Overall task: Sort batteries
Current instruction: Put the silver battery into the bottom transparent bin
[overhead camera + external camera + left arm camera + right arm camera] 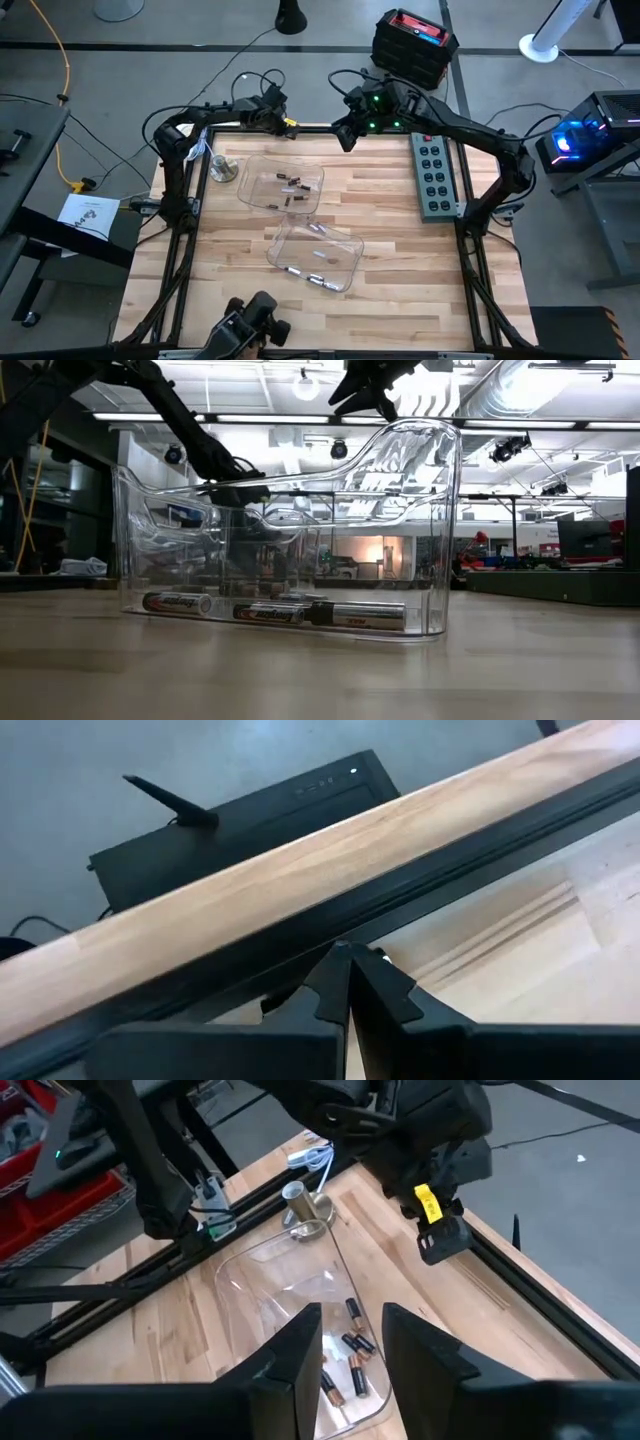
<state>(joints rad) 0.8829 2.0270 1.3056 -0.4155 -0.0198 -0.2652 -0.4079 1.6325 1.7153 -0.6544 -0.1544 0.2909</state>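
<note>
Two clear trays sat mid-table. Near tray (316, 258) held five or six batteries (322, 281) (mostly silvery bodies, dark ends), lying flat, long axes roughly left-right. Far tray (281, 185) held about seven dark cells (352, 1350), angled variously. Left gripper (347, 963) was pinched closed at the far edge; right gripper (350, 1342) hung narrowly parted, holding nothing.

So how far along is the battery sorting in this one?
Looks finished or nearly so: small dark cylindrical batteries lie in the far clear plastic tray, silvery-grey ones in the near clear tray. Nothing is in hand: the left pincer is shut and empty, the right pincer open at the far edge. One loose cell is partly visible behind the left pincer's tips.
</note>
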